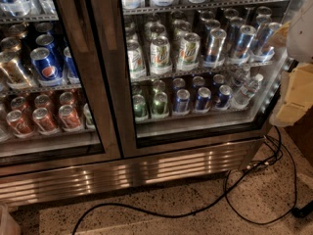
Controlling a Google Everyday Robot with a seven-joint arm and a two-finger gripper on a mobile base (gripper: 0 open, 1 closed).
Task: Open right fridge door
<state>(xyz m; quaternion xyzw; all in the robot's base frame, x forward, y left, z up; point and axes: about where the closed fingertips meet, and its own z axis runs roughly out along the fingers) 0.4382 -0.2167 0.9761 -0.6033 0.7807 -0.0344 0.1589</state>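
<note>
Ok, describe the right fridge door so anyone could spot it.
In the steel drinks fridge, take the right half: the right fridge door is that glass panel. Unlike the left door with Pepsi cans, it fronts green-and-white cans and water bottles. The hand is at its right edge.

The right door (117,82) stands just beside the left door (90,82), with cans (188,50) on shelves behind both. The tool (293,94) is at the right door's right edge. A cable (230,195) lies on the floor (171,214) in front.
</note>
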